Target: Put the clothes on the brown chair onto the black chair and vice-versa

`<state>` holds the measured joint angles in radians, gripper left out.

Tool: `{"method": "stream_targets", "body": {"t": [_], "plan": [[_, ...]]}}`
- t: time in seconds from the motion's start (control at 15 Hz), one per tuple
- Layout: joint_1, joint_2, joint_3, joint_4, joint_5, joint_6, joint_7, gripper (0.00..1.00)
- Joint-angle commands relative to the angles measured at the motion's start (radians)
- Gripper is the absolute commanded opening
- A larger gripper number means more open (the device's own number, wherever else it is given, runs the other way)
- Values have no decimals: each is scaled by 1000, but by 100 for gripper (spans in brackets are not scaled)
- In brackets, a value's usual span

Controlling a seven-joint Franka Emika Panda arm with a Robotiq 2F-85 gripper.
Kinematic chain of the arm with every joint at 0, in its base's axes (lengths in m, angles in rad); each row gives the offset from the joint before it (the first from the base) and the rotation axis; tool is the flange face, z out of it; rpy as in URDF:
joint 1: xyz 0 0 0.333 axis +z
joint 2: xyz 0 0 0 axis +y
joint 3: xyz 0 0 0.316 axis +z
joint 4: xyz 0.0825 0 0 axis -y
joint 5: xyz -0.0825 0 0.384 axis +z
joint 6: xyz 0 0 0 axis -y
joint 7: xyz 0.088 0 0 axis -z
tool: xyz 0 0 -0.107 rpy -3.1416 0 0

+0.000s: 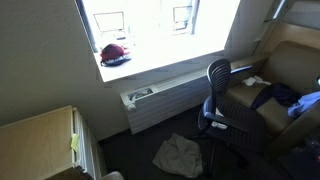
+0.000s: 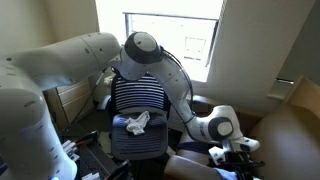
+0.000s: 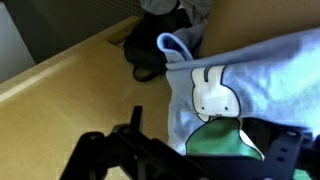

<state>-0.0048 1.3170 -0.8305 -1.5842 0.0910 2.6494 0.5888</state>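
Note:
In the wrist view a light blue garment (image 3: 240, 80) with a white rabbit print and a green patch lies on the brown chair (image 3: 70, 75). A dark garment (image 3: 155, 50) lies beyond it. My gripper (image 3: 205, 150) is open just above the blue garment, one finger on each side of the green patch. In an exterior view the gripper (image 2: 235, 147) is low over the brown chair (image 2: 295, 125). The black striped chair (image 2: 135, 100) holds a pale cloth (image 2: 135, 123) on its seat. Another exterior view shows the black chair (image 1: 217, 90) beside the brown chair (image 1: 285, 65) with dark clothes (image 1: 272, 97).
A grey cloth (image 1: 180, 152) lies on the dark floor in front of the black chair. A radiator (image 1: 165, 100) runs under the window, and a red cap (image 1: 115, 53) sits on the sill. A wooden cabinet (image 1: 40, 140) stands at the near corner.

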Motion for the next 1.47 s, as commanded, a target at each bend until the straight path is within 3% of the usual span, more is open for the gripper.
{"method": "stream_targets", "body": {"t": [0.0,0.13,0.2,0.27,0.73,0.93,1.07,1.4], "plan": [[-123,-76,97,51,39,-70,-11,100],[-177,-97,142,73,67,-85,0,100],[-204,-108,165,77,82,-90,5,75],[-235,-110,188,87,98,-92,11,74],[-434,-152,362,157,214,-88,62,24],[-486,-187,418,164,267,-33,93,4],[-462,-246,411,136,266,78,83,0],[-396,-422,406,53,256,313,10,2]]}}
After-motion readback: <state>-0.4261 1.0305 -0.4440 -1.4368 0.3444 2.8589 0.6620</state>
